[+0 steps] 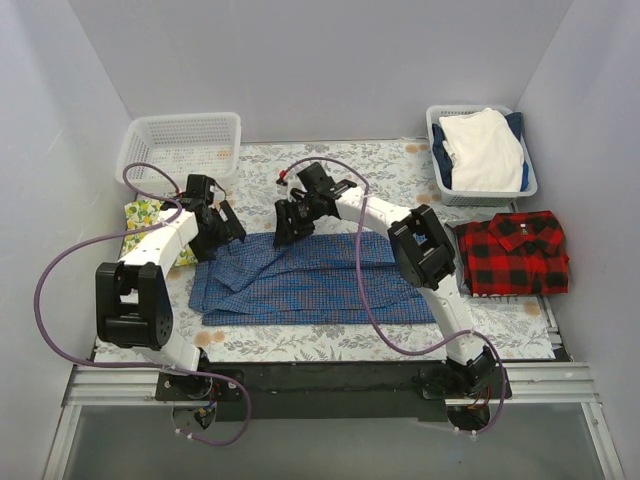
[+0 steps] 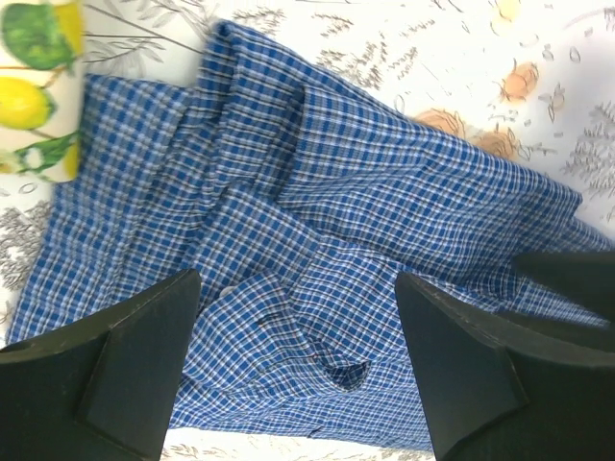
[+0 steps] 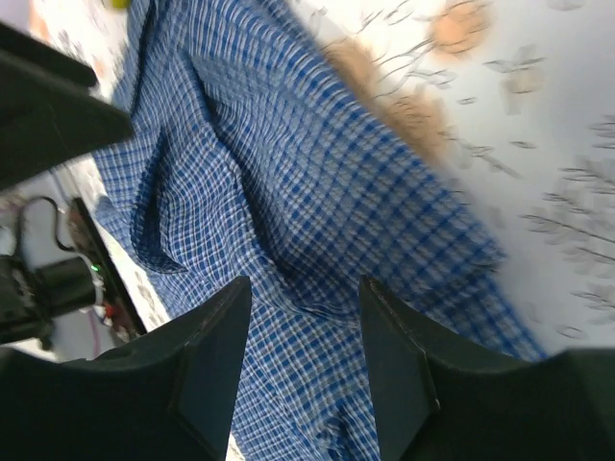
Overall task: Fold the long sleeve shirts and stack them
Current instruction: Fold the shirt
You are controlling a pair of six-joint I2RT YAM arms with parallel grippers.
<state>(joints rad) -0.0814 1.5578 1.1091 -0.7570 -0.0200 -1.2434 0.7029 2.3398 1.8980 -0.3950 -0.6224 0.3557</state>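
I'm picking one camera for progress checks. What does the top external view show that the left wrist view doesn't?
Only top external: the folded red plaid shirt, the left basket, and the right basket holding a white garment. Only left wrist: close creases in the cloth between the open fingers of the left gripper. Both: the blue checked shirt, the lemon-print cloth and the floral table cover.

A robotics lab cell is indicated: the table (image 1: 300, 342) is walled by plain grey panels (image 1: 330, 60) on the left, right and far sides, and the left arm (image 1: 160, 245) and right arm (image 1: 375, 212) are mounted on a metal frame (image 1: 560, 385) at the near edge, with purple cables (image 1: 38, 290) exposed.
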